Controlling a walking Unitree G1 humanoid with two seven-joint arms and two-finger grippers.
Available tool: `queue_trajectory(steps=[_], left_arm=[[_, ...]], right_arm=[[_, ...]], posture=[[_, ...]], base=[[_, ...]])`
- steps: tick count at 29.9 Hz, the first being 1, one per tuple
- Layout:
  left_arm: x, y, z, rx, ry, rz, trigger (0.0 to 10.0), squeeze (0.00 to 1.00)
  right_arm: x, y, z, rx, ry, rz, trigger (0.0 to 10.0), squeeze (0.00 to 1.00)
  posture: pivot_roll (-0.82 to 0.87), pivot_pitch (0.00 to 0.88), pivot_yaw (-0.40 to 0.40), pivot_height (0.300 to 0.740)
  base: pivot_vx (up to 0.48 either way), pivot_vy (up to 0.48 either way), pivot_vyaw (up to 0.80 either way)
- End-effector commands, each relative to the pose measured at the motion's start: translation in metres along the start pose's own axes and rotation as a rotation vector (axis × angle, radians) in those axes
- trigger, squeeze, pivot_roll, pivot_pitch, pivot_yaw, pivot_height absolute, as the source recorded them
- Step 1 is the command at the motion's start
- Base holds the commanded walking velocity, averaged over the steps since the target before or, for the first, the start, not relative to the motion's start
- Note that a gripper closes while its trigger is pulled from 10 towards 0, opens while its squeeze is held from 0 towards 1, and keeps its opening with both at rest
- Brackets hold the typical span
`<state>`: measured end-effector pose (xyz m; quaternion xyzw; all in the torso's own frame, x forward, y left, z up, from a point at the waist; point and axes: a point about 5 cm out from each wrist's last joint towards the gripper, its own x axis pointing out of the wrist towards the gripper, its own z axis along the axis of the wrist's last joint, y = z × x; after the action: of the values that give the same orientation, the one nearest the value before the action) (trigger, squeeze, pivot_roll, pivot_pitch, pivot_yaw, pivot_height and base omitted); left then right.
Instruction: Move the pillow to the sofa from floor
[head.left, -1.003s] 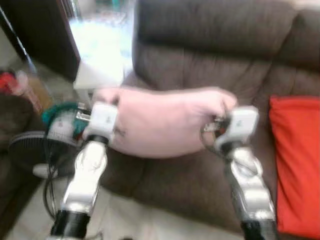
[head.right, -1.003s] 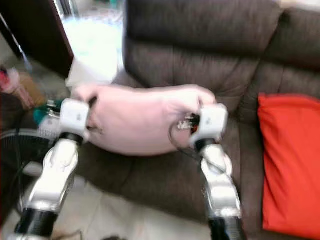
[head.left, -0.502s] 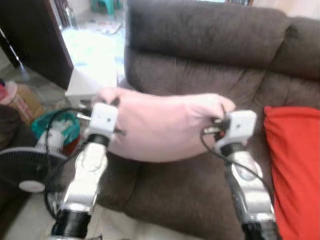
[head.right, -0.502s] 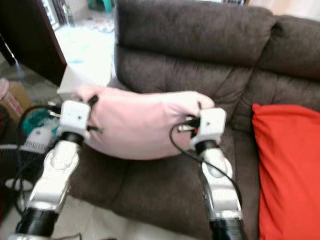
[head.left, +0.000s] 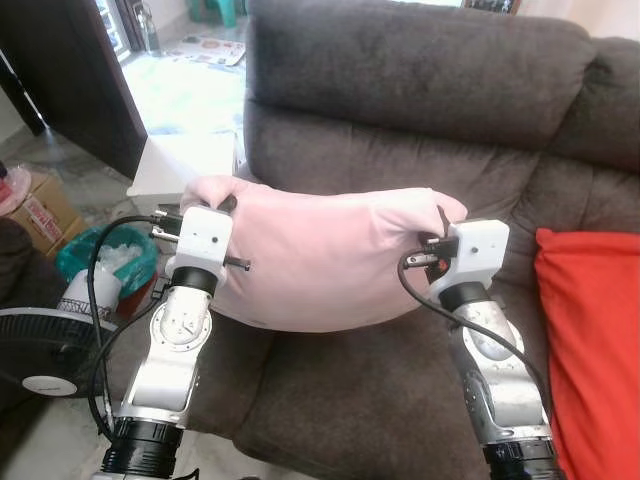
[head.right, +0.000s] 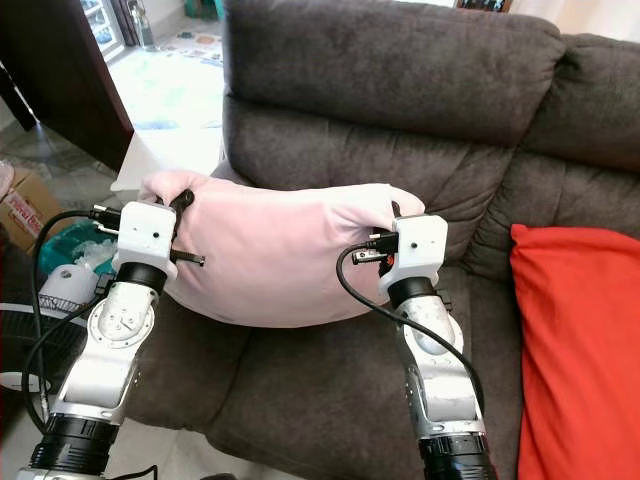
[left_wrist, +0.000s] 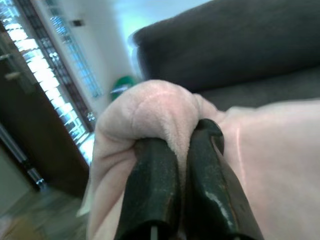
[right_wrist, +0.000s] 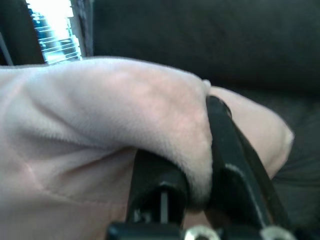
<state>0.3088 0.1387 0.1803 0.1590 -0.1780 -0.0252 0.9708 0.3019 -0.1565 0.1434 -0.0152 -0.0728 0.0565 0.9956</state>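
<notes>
**Pillow held over the sofa**

Before you, the dark brown fabric sofa (head.left: 420, 120) fills the background. Your left gripper (left_wrist: 172, 150) and right gripper (right_wrist: 197, 165) each pinch an end of the soft pink pillow (head.left: 330, 260), holding it above the seat, beside a red cushion (head.left: 595, 340).

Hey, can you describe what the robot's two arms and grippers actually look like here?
Both arms are shiny silver with black cuffs near the bottom. Each wrist carries a white boxy block trailing black cables. The left gripper and right gripper each have two long, glossy black fingers.
</notes>
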Motion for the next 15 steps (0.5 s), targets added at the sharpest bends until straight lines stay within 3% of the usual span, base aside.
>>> queue_trajectory(steps=[1, 10, 15], left_arm=[[0.003, 0.005, 0.009, 0.003, -0.044, 0.005, 10.0, 0.0], [-0.002, -0.022, 0.003, -0.155, 0.017, -0.209, 10.0, 0.0], [-0.004, -0.034, 0.004, -0.192, 0.034, -0.302, 10.0, 0.0]], right_arm=[[0.006, 0.003, 0.021, -0.007, -0.088, 0.013, 10.0, 0.0], [0.011, -0.003, 0.023, -0.029, -0.076, -0.019, 10.0, 0.0], [0.017, -0.005, 0.027, -0.078, -0.074, -0.018, 10.0, 0.0]], posture=[[0.13, 0.095, -0.024, 0.74], [0.13, 0.091, -0.027, 0.74], [0.13, 0.084, -0.03, 0.74]], base=[[0.285, 0.0, 0.0], [0.032, 0.0, 0.0], [0.0, 0.0, 0.0]])
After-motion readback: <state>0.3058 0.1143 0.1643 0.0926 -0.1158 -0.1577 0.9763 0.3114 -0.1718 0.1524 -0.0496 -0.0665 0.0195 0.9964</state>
